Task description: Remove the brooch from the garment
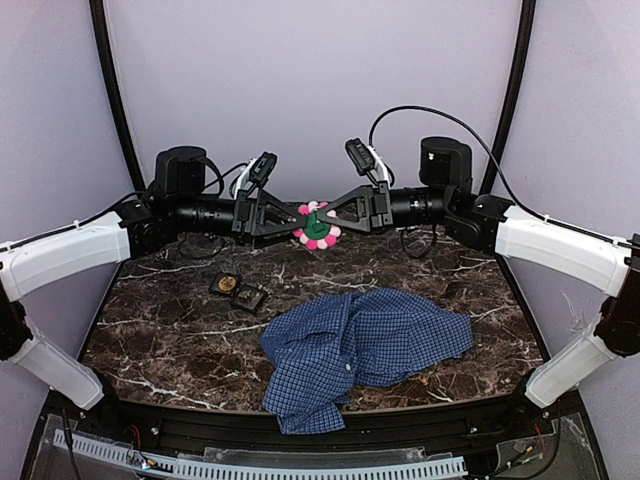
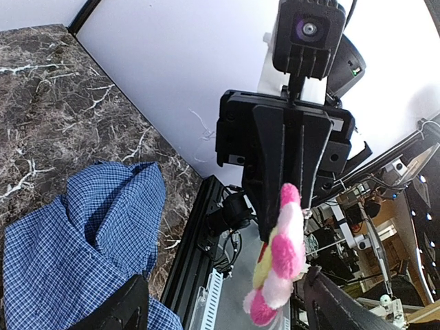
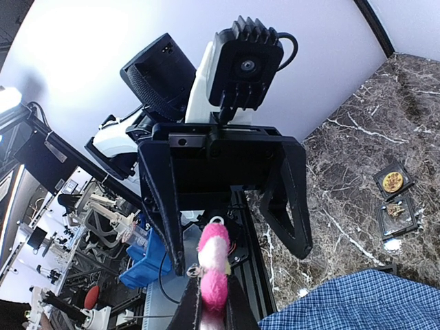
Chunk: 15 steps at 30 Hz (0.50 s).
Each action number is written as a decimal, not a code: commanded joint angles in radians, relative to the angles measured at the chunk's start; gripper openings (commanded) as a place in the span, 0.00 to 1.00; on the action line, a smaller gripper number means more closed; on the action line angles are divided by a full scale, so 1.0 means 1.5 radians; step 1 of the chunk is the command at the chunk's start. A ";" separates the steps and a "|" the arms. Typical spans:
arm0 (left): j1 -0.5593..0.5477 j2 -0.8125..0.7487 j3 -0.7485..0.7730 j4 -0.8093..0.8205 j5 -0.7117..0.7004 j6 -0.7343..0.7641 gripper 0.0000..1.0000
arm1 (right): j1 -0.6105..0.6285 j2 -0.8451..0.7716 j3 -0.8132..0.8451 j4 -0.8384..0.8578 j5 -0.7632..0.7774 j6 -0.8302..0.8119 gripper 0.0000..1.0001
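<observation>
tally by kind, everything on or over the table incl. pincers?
blue check shirt: 1
brooch: 1
black tray: 2
pincers: 2 (left pincer open, right pincer shut on the brooch)
total: 6

Blue-and-white checked garment (image 1: 365, 345), pink, white and green brooch (image 1: 317, 226), dark white-veined marble table (image 1: 160, 340), black trays (image 1: 238, 290)

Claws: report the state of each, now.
Left claw: open, holding nothing.
Right claw: closed on the brooch.
</observation>
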 commanded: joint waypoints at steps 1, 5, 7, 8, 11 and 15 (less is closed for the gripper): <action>-0.007 0.006 0.020 0.028 0.030 -0.012 0.74 | 0.008 0.017 0.005 0.034 -0.005 0.010 0.00; -0.011 0.014 0.024 0.031 0.040 -0.014 0.68 | 0.009 0.024 0.011 0.032 -0.006 0.006 0.00; -0.013 0.016 0.024 0.032 0.045 -0.014 0.67 | 0.009 0.027 0.014 0.031 -0.008 0.006 0.00; -0.014 0.019 0.025 0.029 0.046 -0.013 0.67 | 0.009 0.029 0.016 0.030 -0.008 0.006 0.00; -0.017 0.026 0.026 0.025 0.053 -0.012 0.63 | 0.009 0.032 0.019 0.031 -0.008 0.006 0.00; -0.019 0.035 0.031 0.014 0.059 -0.005 0.53 | 0.008 0.033 0.019 0.029 -0.008 0.006 0.00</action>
